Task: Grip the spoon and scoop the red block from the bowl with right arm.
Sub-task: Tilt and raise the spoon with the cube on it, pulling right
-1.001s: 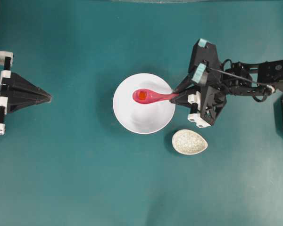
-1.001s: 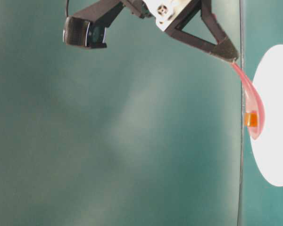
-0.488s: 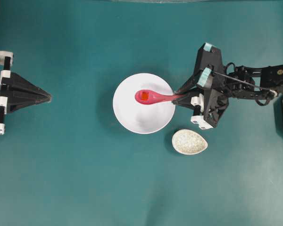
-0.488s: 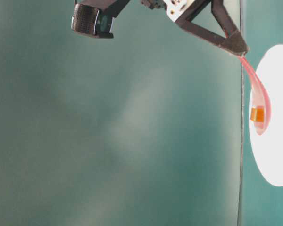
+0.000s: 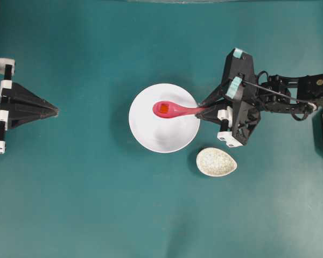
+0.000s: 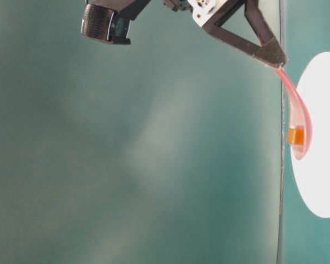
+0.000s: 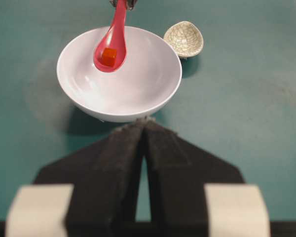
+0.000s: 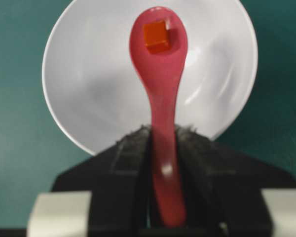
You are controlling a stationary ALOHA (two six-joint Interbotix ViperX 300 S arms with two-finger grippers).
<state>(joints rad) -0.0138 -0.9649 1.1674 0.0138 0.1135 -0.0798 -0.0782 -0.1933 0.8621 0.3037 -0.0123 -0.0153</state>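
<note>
The right arm's black foam-padded fingers (image 8: 130, 158) are clenched on the short straight handle of the glossy magenta-pink plastic soup spoon (image 8: 160, 89), one pad on each side of it, with the scoop reaching out over the large round plain white bowl (image 5: 145, 134). The tiny red-orange cube (image 8: 156, 35) sits inside the scoop near its far tip, and in the table-level view the scoop hangs clear of the bowl's surface. The likeliest slip, I judge, is the cube sliding off: it is loose in a smooth, shallow scoop, so any tilt of the wrist or a jerky move could tip it back into the bowl or onto the teal bench (image 5: 97, 204). The slick handle could also twist between the pads. Just beside the bowl stands a small egg-shaped speckled beige dish (image 5: 216, 162), near enough to be clipped. The left arm's black wedge fingers (image 7: 138, 168) are pressed together on nothing, well apart from the bowl.
</note>
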